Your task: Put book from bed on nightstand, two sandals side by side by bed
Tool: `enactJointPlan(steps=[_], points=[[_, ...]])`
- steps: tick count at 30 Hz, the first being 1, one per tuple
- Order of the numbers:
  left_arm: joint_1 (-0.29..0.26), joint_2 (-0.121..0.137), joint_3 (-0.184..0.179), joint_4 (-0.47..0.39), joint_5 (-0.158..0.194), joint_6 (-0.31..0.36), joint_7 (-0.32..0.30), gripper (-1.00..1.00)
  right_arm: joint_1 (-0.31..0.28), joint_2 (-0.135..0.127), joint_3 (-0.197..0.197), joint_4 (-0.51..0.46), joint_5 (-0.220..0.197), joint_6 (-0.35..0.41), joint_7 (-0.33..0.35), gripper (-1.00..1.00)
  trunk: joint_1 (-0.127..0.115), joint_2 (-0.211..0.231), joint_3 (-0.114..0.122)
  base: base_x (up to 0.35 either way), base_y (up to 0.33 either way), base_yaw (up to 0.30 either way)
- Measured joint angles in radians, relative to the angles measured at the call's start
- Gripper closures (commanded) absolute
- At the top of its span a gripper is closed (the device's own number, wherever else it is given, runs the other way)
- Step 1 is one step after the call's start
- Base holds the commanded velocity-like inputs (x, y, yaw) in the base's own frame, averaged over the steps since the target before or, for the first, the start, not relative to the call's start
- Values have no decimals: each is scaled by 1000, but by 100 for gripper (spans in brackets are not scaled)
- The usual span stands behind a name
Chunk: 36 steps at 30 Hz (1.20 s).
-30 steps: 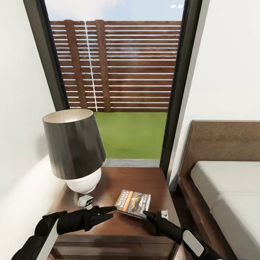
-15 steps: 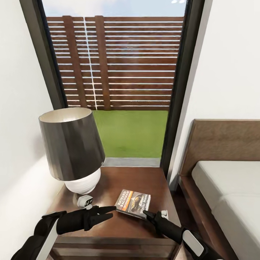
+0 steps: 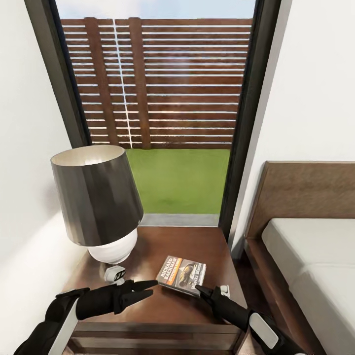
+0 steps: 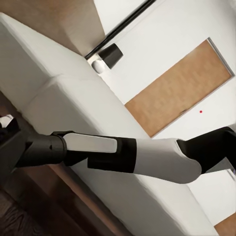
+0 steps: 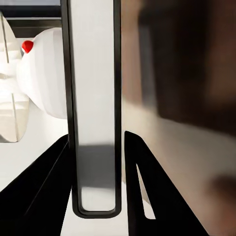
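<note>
The book (image 3: 181, 275) is lying flat on the glossy top of the nightstand (image 3: 197, 244), toward its front half, cover facing up with orange and white title lettering showing. The right gripper (image 3: 203, 291) is reaching in from the front right, its dark fingertips sitting at the near edge of the book; in the right wrist view (image 5: 98, 177) the two black fingers are standing apart on either side of a thin, pale, dark-rimmed slab seen edge-on, which appears to be the book, though whether the pads are actually pressing on it cannot be told. The left gripper (image 3: 147, 290) is hovering over the front left part of the nightstand top, its two fingers spread in a narrow open V, holding nothing and pointing toward the book while staying apart from it. A table lamp (image 3: 98, 199) with a dark conical shade and a white rounded base is standing at the back left of the nightstand, and a small white device (image 3: 115, 274) is lying just in front of its base. The bed (image 3: 315, 256), with its light-grey mattress and brown headboard, is standing immediately to the right of the nightstand. Behind the nightstand, a tall dark-framed window (image 3: 249, 98) is showing grass and a slatted fence (image 3: 172, 84).
</note>
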Motion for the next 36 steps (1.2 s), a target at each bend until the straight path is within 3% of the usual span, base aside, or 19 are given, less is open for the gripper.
enactJointPlan(steps=[16, 17, 36], points=[[0, 0, 1, 0, 0, 0, 0, -100, 0, 0, 1, 0, 0, -1, 0, 100, 0, 0, 0, 0, 0, 0], [0, 0, 1, 0, 0, 0, 0, -100, 0, 0, 1, 0, 0, -1, 0, -100, 0, 0, 0, 0, 0, 0], [0, 0, 0, 0, 0, -1, 0, -100, 0, 0, 3, -4, 3, 2, -7, -100, 1, 0, 0, -37, 0, 0]])
